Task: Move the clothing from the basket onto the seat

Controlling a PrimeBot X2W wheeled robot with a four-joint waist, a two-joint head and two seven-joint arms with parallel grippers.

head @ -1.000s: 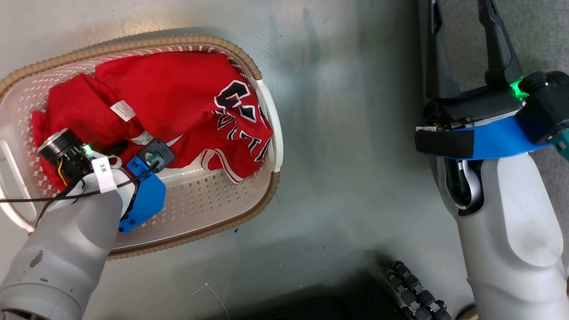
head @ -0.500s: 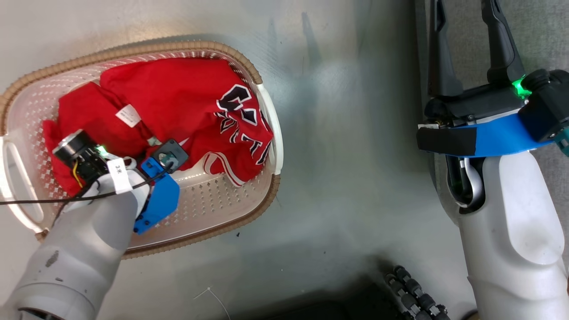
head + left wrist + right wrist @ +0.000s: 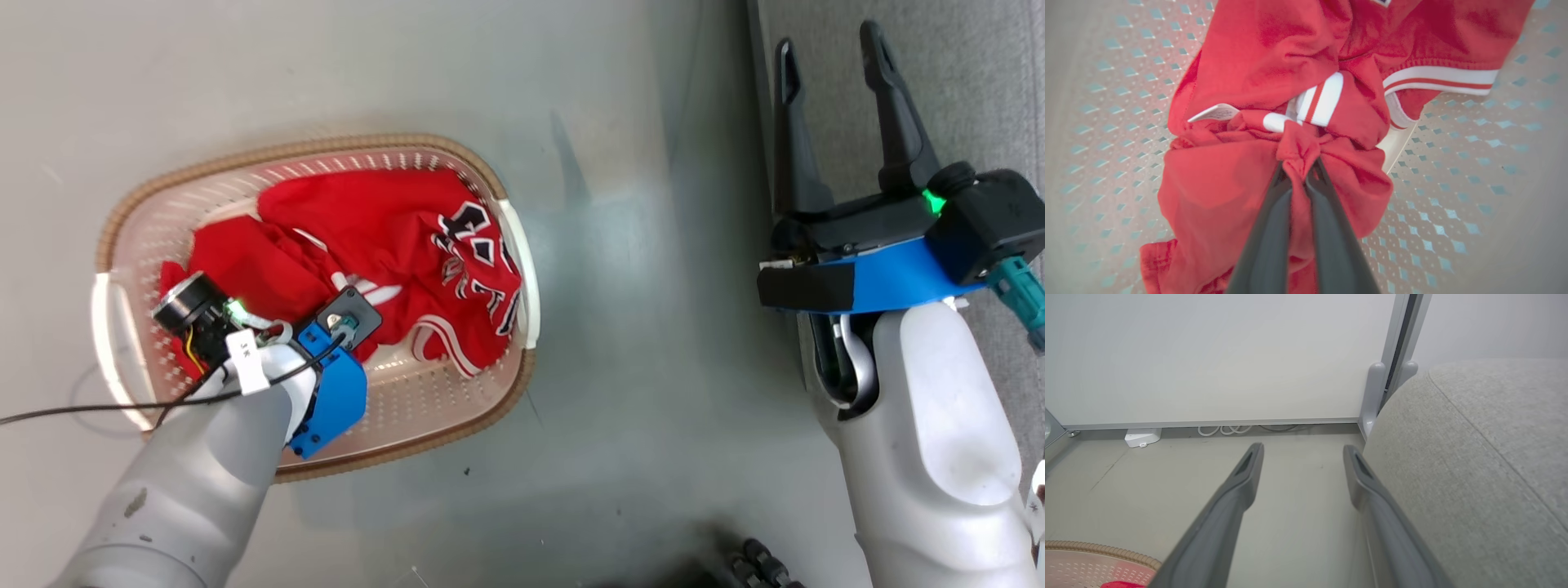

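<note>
Your left claw (image 3: 1298,171) had pinched the clothing (image 3: 1274,69) inside the basket (image 3: 490,400).
Its two dark fingers (image 3: 1267,228) were drawn nearly together on a bunched fold of the red fabric, just below a white-striped band (image 3: 1323,98), with the lettered jersey (image 3: 473,253) lying beside it in the basket; across the grey floor (image 3: 637,245), your right claw (image 3: 829,39) hung wide open with nothing in it, at the edge of the grey seat (image 3: 963,82).
</note>
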